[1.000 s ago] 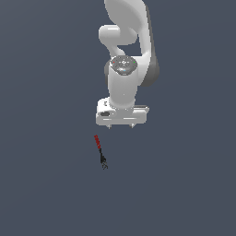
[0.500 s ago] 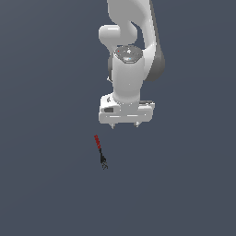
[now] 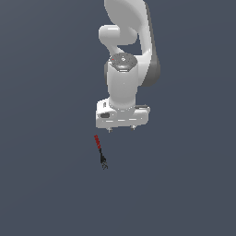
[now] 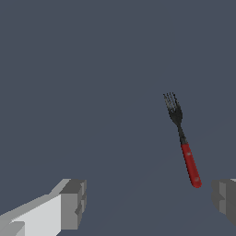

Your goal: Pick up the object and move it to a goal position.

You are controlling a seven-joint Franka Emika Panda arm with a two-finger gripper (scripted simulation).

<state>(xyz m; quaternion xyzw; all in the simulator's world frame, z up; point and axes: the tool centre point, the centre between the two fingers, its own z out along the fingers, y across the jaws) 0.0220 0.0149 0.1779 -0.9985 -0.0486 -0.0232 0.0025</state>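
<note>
The object (image 3: 99, 150) is a tiny thin fork-like tool with a red handle and a black forked end. It lies flat on the dark grey floor. In the wrist view it (image 4: 183, 140) shows whole, off to one side, apart from both fingers. My white gripper (image 3: 121, 130) hangs above the floor, a little to the exterior view's right of the tool's red end. Its jaws stand wide apart and hold nothing. In the wrist view one grey fingertip (image 4: 73, 203) and the other fingertip (image 4: 225, 197) show far apart.
The plain dark grey floor (image 3: 184, 184) fills both views. The white arm (image 3: 126, 41) rises behind the gripper. No other objects show.
The gripper has come down toward the floor and shifted slightly back toward the exterior view's left, turning a little. The tool has not moved.
</note>
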